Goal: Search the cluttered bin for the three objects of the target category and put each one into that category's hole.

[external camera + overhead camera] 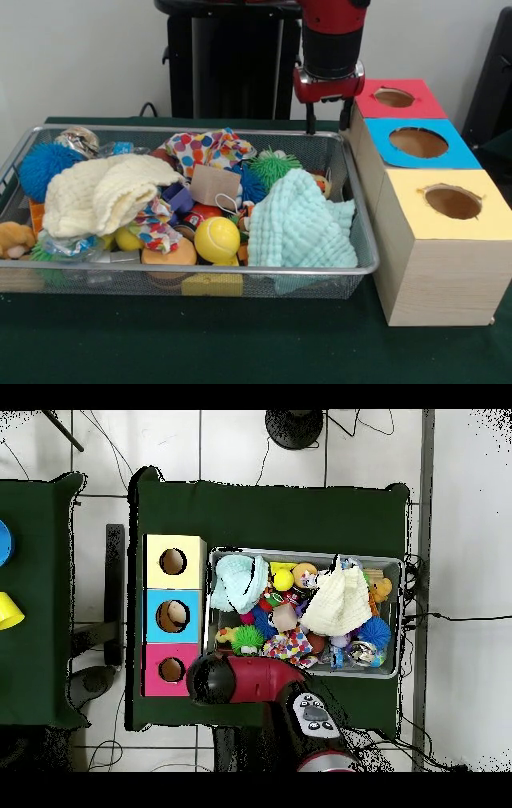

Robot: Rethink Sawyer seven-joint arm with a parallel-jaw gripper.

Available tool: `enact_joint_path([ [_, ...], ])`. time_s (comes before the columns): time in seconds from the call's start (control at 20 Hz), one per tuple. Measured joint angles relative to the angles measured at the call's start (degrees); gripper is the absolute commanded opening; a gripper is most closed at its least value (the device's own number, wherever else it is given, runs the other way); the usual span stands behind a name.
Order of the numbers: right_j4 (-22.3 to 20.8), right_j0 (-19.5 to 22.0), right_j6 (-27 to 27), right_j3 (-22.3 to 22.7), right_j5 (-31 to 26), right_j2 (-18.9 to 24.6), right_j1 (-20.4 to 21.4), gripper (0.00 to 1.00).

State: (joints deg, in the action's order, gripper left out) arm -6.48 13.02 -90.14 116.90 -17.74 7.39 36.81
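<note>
The wire mesh bin (364, 270) is full of clutter and fills the left and middle of the front view; it also shows in the overhead view (392, 674). A tan furry plush (14, 238) lies at its near left end, and shows in the overhead view (379, 589). A small orange bit (323, 185) peeks out behind the mint cloth; I cannot tell what it is. The striped plush is hidden; the yellow one shows in the overhead view. The red-topped box's hole (394, 97) (172, 669) is empty. My gripper (329, 122) hangs open and empty between the bin's far right corner and the red box.
A cream cloth (100, 192), a mint cloth (300, 224) and a dotted cloth (210, 150) cover much of the bin. A yellow tennis ball (216, 238), an orange ball (168, 254), a green spiky ball (272, 166) and a blue one (42, 166) lie among them. Blue-topped (456, 156) and yellow-topped (416, 216) boxes stand beside the red one.
</note>
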Motion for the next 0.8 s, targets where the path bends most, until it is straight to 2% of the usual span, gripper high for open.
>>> enact_joint_path([
  [0.3, 0.0, 0.0, 0.0, -3.9, -0.7, 0.0, -1.6, 1.00],
  [0.8, 0.3, 0.2, 0.0, -6.5, -3.3, 0.2, -1.9, 1.00],
])
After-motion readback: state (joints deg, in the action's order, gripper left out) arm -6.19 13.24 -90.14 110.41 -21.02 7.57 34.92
